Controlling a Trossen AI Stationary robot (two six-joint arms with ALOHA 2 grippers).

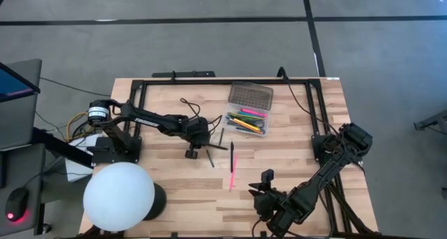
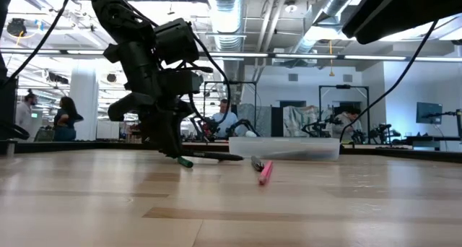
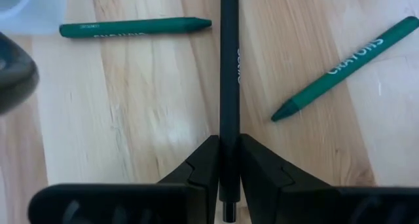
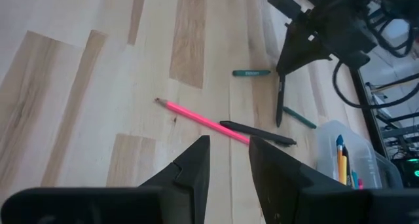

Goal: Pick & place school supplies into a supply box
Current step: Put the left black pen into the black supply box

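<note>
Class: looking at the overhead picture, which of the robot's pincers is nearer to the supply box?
Left. The left pincer sits just beside the supply box, gripping a black pen. The right pincer waits farther off, near the table's front edge.

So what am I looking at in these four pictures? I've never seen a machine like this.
Two robot arms work at a wooden table. One picture looks straight down, one looks level across the tabletop, and two come from cameras on the arms' wrists. The left tool is shut on a black pen, with two green crayons lying nearby. The right tool hovers open near a pink pencil and another black pen. The open supply box already holds several coloured supplies.
</note>
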